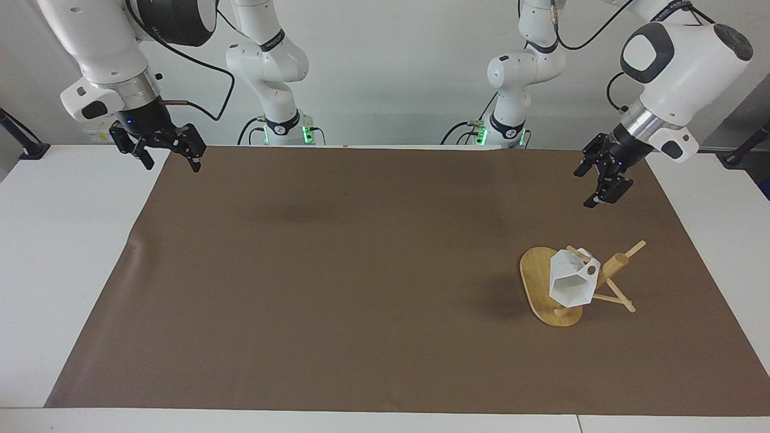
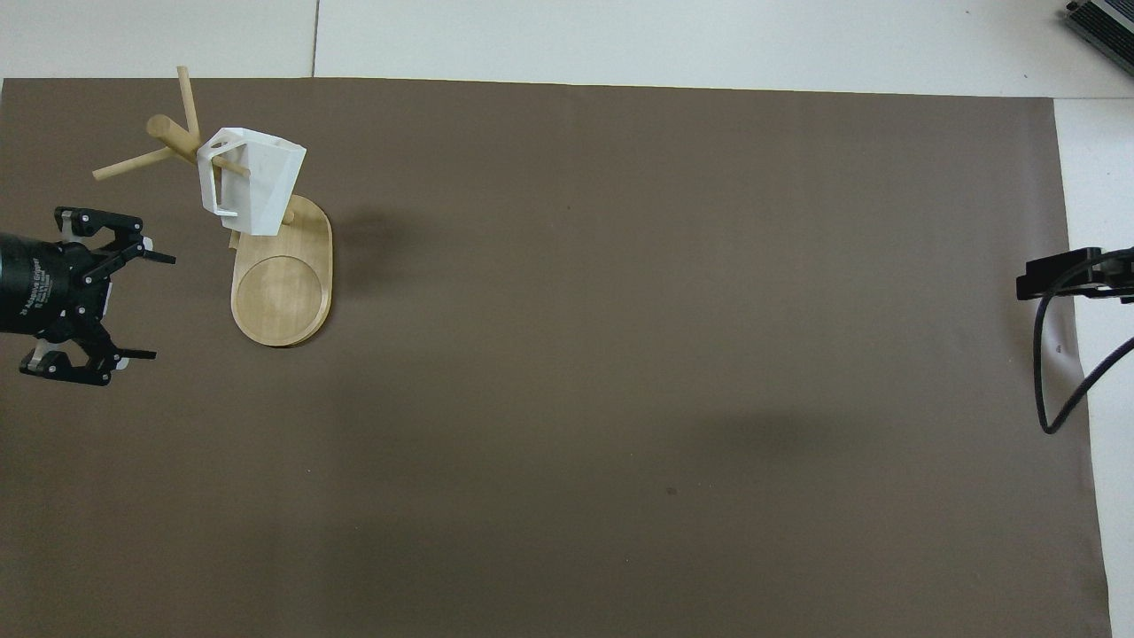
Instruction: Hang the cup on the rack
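Note:
The white faceted cup (image 1: 570, 284) hangs by its handle on a peg of the bamboo rack (image 1: 536, 278), which stands toward the left arm's end of the table. In the overhead view the cup (image 2: 255, 182) hangs over the rack's oval base (image 2: 282, 297), free of both grippers. My left gripper (image 1: 588, 190) is open and empty, raised over the mat between the rack and the robots; the overhead view shows its spread fingers (image 2: 163, 307) beside the base. My right gripper (image 1: 172, 166) is open and empty, waiting over the mat's corner at the right arm's end (image 2: 1029, 285).
A brown mat (image 1: 361, 270) covers most of the white table (image 1: 60, 252). The rack's thin pegs (image 2: 133, 164) stick out from the post toward the table's edge at the left arm's end. A black cable (image 2: 1054, 399) hangs from the right arm.

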Controlling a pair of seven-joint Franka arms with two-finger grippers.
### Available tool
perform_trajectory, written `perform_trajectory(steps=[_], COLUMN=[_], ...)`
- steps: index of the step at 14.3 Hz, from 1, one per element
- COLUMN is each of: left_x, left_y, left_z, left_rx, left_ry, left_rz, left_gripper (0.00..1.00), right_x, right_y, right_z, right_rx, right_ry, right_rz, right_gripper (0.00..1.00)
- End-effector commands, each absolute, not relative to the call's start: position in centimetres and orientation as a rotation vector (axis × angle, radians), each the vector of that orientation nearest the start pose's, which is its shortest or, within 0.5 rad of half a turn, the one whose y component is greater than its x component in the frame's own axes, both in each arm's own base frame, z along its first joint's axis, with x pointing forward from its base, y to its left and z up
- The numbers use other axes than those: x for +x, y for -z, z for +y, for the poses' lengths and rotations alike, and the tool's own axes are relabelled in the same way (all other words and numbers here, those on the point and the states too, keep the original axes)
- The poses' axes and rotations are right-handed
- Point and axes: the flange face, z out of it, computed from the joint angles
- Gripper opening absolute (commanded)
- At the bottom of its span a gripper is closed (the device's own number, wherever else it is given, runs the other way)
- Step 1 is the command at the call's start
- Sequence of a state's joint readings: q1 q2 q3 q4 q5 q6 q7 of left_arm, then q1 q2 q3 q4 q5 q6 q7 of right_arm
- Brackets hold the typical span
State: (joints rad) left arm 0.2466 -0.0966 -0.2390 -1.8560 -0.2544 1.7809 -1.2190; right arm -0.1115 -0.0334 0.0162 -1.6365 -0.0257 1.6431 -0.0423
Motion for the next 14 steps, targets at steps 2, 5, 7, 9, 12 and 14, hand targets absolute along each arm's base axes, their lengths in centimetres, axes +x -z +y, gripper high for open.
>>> perform_trajectory(steps=[2,5,7,9,12,14], left_x=[53.5,54.1,54.3,54.7,55.0,54.6], left_y=[-59.1,-60.0,-60.9,-61.2,-62.0,-62.5], left_z=[-4.6,-4.9,-4.5,-4.7,-4.4,-3.5], left_rx=[-2.892,-2.965,-3.030,-3.070,-3.140,-3.168], left_ry=[-0.129,-0.064,-0.062,-0.035,-0.021,-0.064], left_rz=[-1.602,-1.388,-1.177,-1.008,-0.648,-0.432], left_gripper=[1.00,1.00,1.00,1.00,1.00,1.00], right_x=[54.3,54.3,54.3,54.3,54.3,54.3], right_y=[-62.2,-62.2,-62.2,-62.2,-62.2,-62.2], right_z=[-5.5,-5.5,-5.5,-5.5,-5.5,-5.5], right_rx=[-3.158,-3.158,-3.158,-3.158,-3.158,-3.158], right_ry=[0.044,0.044,0.044,0.044,0.044,0.044], right_rz=[0.081,0.081,0.081,0.082,0.081,0.081], right_gripper=[1.00,1.00,1.00,1.00,1.00,1.00])
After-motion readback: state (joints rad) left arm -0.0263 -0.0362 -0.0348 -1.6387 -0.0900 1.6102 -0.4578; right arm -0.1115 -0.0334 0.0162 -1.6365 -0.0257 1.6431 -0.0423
